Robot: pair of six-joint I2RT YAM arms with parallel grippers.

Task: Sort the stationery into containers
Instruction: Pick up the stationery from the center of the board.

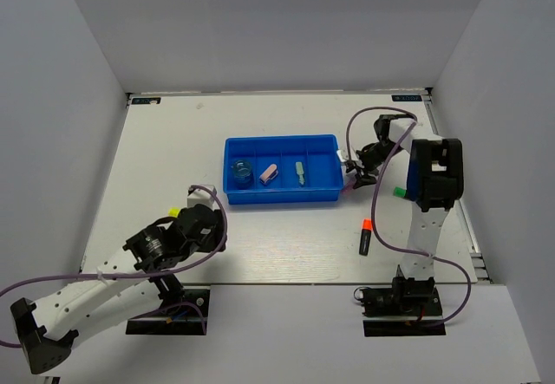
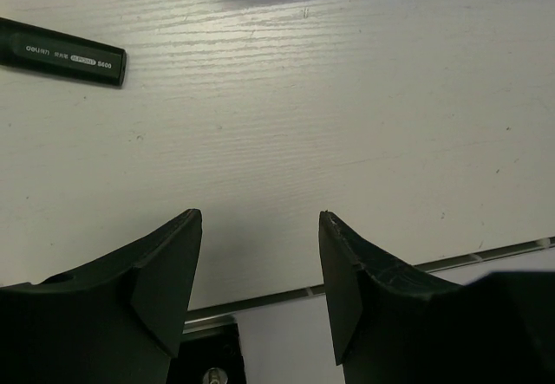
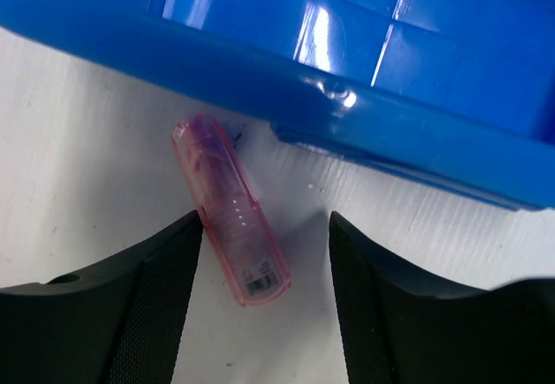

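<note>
Pink tube [image 3: 232, 224] beside tray [image 3: 390, 133]: your right fingers [image 3: 130, 315] open astride it, seemingly not yet gripping; close next; left fingers [image 2: 165, 271] open, empty.

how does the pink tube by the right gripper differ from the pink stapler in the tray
Place: the loose pink tube lies on the table, just outside the wall of the blue tray. The sorted pink stapler lies in the tray's second compartment from the left.
Gripper: the loose pink tube sits between the open fingers of the right gripper. No gripper is at the sorted pink stapler.
Both are short pink things.
</note>
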